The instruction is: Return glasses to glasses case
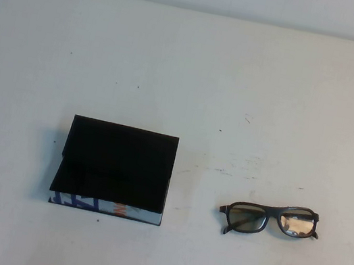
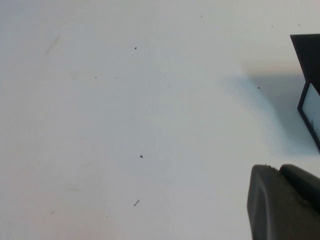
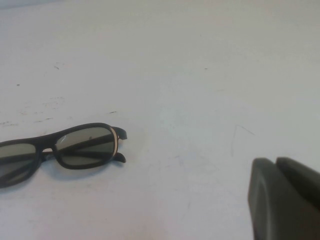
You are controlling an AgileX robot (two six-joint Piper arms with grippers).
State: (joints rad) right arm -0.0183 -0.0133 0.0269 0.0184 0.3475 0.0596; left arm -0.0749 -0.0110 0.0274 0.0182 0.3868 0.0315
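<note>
The black glasses case [image 1: 115, 170] sits on the white table at left of centre. Its flap lid looks lifted at the far side, and its blue, white and orange printed edge faces me. A corner of the case shows in the left wrist view [image 2: 307, 57]. The black glasses [image 1: 270, 220] lie on the table to the right of the case, lenses towards me; they also show in the right wrist view [image 3: 65, 147]. My left gripper [image 2: 279, 167] is shut and empty over bare table near the case. My right gripper [image 3: 275, 160] is shut and empty, away from the glasses. Neither gripper shows in the high view.
The white table [image 1: 187, 72] carries small dark specks and scuff marks. Its far edge meets a pale wall at the top of the high view.
</note>
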